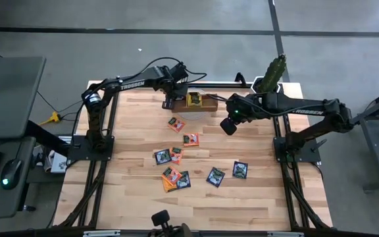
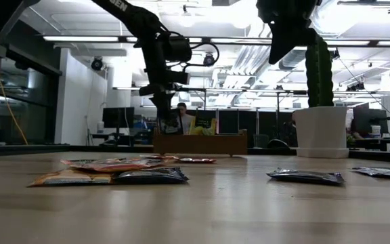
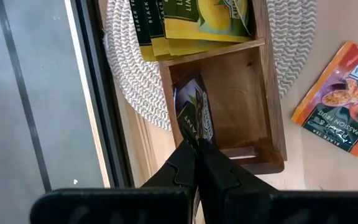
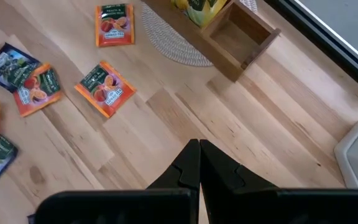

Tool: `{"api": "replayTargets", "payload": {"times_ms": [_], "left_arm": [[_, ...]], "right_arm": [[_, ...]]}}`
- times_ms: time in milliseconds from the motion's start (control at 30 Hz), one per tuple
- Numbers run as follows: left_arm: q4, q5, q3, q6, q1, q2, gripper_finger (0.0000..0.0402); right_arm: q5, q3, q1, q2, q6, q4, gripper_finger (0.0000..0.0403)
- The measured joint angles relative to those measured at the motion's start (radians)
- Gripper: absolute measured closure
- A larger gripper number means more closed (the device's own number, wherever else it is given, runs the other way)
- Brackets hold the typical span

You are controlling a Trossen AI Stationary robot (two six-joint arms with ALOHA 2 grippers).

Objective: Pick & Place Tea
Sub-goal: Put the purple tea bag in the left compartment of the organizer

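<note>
My left gripper (image 3: 196, 148) is over the left end compartment (image 3: 241, 106) of the brown wooden tray (image 1: 206, 104), shut on a dark blue tea sachet (image 3: 194, 115). The middle compartment holds yellow-green sachets (image 3: 197, 25). My right gripper (image 4: 199, 149) is shut with nothing in it, above bare table right of the tray (image 4: 238, 31). Several orange and dark sachets (image 1: 176, 124) (image 1: 215, 176) lie flat across the middle of the table. In the low view the left gripper (image 2: 163, 115) hangs just over the tray (image 2: 200, 143). My left gripper pinches the dark sachet by its upper edge (image 3: 191, 138) between its two fingers, which come steeply from above. The sachet hangs below the fingertips, down into the tray's end compartment. Whether its lower end touches the compartment floor, I cannot tell.
A white woven mat (image 3: 135, 87) lies under the tray at the table's far edge. A potted cactus (image 1: 274, 71) stands at the far right corner. An orange sachet (image 3: 344, 102) lies just beside the tray. Bare wood spreads around my right gripper and along the near edge.
</note>
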Motion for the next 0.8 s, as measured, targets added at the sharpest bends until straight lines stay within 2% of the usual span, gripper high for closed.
{"api": "replayTargets", "payload": {"times_ms": [667, 800], "left_arm": [[-0.001, 0.015, 0.000, 0.003, 0.000, 0.000, 0.0399], [-0.002, 0.015, 0.000, 0.003, 0.000, 0.000, 0.0376]], "right_arm": [[0.012, 0.000, 0.000, 0.001, 0.000, -0.001, 0.0402], [0.012, 0.000, 0.000, 0.001, 0.000, -0.001, 0.0402]]}}
